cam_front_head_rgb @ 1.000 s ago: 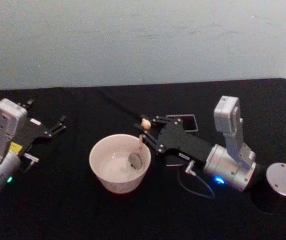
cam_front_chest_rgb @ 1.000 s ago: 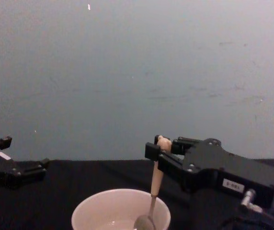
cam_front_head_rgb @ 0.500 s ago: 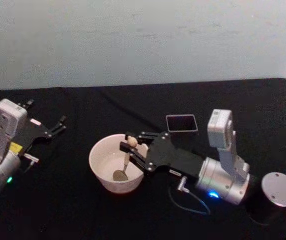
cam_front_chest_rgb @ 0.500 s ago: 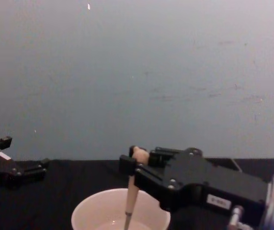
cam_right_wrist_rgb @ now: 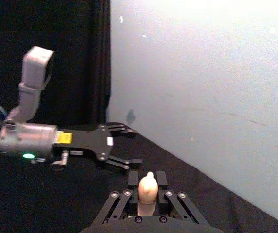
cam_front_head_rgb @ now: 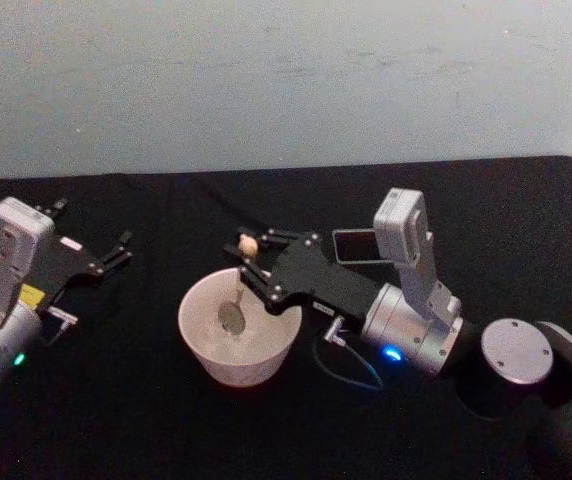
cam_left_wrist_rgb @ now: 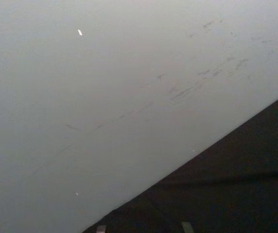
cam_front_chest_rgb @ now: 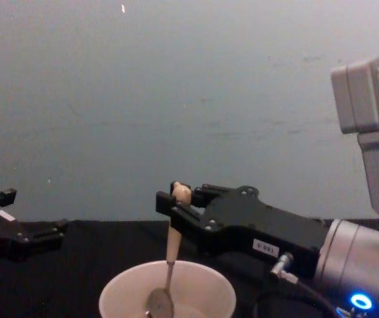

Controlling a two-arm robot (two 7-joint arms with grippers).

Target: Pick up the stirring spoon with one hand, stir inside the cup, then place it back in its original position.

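Over the cup (cam_front_head_rgb: 234, 366), my right gripper (cam_front_head_rgb: 251, 258) clamps the stirring spoon (cam_front_head_rgb: 239, 295), bowl inside; left gripper (cam_front_head_rgb: 94, 224), left of it, fingers apart.

The stirring spoon (cam_front_head_rgb: 239, 290) stands in the cup (cam_front_head_rgb: 236, 368); the holder (cam_front_head_rgb: 354, 246) sits behind, to its right.

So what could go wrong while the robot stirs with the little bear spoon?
The right gripper pinches the stirring spoon just under its bear head, so it might twist or slip if the bowl end drags. Nothing holds the cup, with the left gripper off to the side, so a push on its wall could slide or tip it.
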